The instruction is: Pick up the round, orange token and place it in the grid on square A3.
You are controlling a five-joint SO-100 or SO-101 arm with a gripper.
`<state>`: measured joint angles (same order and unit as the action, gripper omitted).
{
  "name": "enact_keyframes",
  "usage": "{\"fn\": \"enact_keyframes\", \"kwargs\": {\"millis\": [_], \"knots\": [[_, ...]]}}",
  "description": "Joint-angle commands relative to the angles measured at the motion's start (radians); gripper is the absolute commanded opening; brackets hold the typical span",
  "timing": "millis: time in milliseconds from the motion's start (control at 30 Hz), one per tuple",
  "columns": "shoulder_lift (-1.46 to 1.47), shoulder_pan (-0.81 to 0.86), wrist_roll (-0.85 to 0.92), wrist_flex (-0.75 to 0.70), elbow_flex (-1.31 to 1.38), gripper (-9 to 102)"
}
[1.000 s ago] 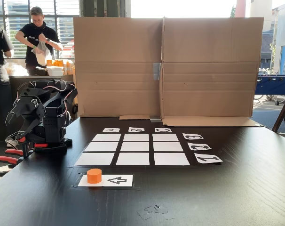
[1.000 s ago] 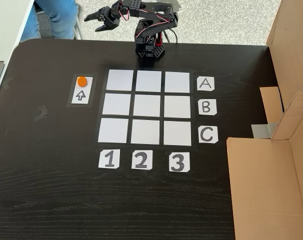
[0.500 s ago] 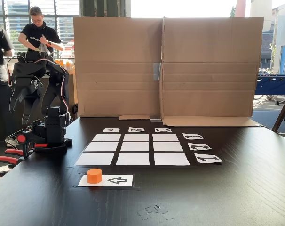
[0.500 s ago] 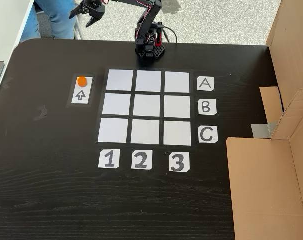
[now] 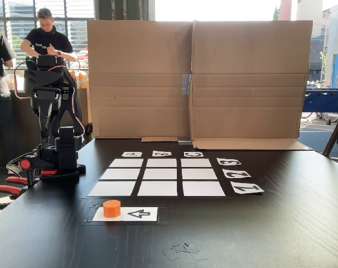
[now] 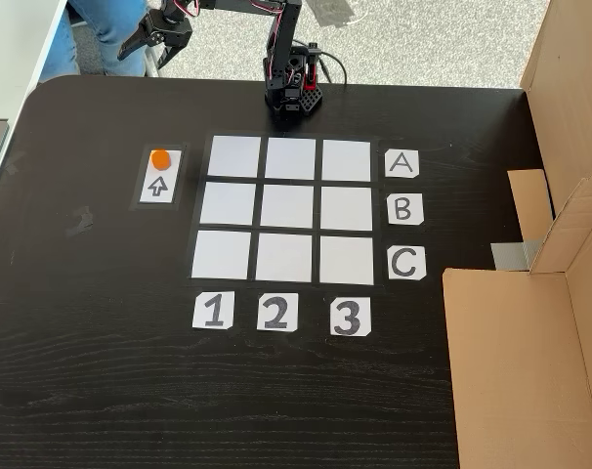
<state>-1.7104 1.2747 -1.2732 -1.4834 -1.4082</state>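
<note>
The orange token (image 6: 159, 157) is sitting on the arrow card (image 6: 158, 179) just left of the grid (image 6: 290, 209) in the fixed view from above, touching nothing else. The tool (image 6: 142, 43) is hanging raised beyond the table's (image 6: 101, 371) far edge, well apart from the token, fingers spread wide

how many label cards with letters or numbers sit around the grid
6. In the fixed view from above, A, B and C run down the right of the grid; 1, 2 and 3 run along its bottom edge. None look hidden.
</note>
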Motion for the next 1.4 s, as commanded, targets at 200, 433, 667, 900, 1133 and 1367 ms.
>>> {"fn": "enact_keyframes", "kwargs": {"millis": [200,433,667,900,1133,1367], "knots": [[0.14,-0.11,0.008,-0.032,0.141,38],[0.213,-0.202,0.002,-0.028,0.146,38],[0.288,-0.261,0.002,-0.028,0.153,38],[0.385,-0.27,0.002,-0.014,0.181,38],[0.456,-0.264,0.061,0.018,0.212,38],[0.522,-0.278,0.112,0.023,0.215,38]]}}
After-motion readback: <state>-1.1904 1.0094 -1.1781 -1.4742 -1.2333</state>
